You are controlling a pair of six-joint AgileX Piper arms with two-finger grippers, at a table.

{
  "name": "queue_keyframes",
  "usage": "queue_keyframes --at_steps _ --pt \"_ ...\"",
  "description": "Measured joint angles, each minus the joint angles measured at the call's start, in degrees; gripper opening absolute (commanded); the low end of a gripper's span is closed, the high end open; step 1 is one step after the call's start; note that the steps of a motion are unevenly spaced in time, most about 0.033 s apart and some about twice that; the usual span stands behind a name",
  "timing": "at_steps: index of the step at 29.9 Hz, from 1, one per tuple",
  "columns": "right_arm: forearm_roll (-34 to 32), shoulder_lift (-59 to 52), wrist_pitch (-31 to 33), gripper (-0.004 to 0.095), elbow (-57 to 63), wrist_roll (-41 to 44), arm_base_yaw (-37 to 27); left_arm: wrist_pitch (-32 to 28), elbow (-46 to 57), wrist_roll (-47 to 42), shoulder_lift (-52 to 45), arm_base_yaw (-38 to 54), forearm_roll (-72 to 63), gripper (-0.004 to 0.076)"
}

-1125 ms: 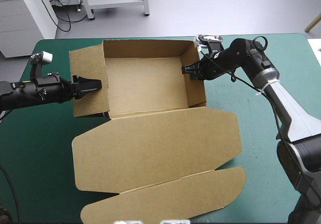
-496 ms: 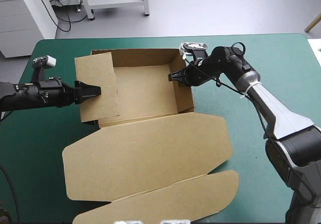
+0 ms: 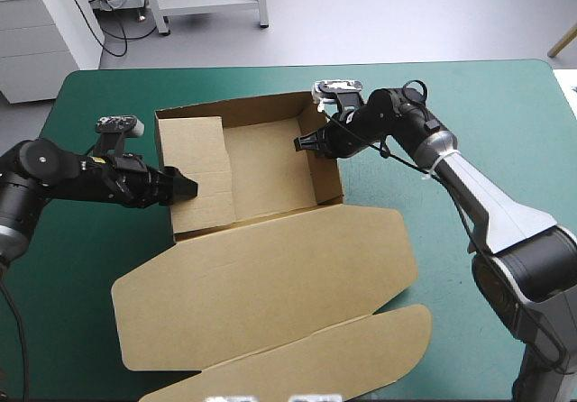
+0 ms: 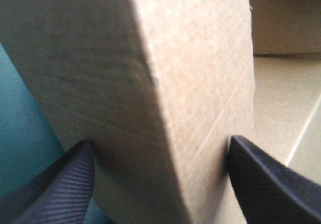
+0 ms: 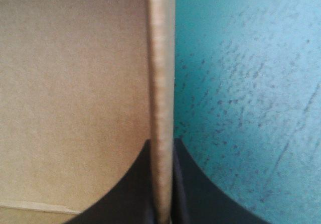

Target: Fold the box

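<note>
Box sits mid-surface, slightly skewed, its open tray toward the far side and its lid lying flat toward the near edge of the teal-green surface. The right gripper has its jaws pinched tight on the tray's right wall, close to the far right corner, with the board's top edge running straight between the black fingers. The left gripper meets the left wall, whose flap leans inward over the tray floor. Its jaws stand wide, one finger on the outer face and one on the inner, astride the fold rather than clamped on it.

The main risk, as I judge it, lies on the left. With nothing pinched there, the flap could spring back outward if the arm eases off. A push inward could instead slide or twist the whole tray, since only the right-hand hold anchors it. That hold is near a corner, so a hard pull could buckle or crease the wall. The lid could also drag on the cover.
</note>
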Motion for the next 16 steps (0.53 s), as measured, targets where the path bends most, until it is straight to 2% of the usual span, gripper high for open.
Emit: queue_keyframes --at_steps 6,12,16 --pt "-0.43 0.00 0.18 -0.0017 0.00 0.44 0.12 -5.11 0.00 -13.77 0.04 -7.68 13.37 0.0503" --pt "-1.07 0.07 0.50 -0.0017 0.05 0.88 0.12 -6.88 0.00 -28.01 2.23 -13.21 24.90 0.0409" --pt "-0.37 0.07 1.28 -0.0017 0.05 1.03 0.12 -7.03 0.00 -32.77 4.32 -15.29 30.24 0.0333"
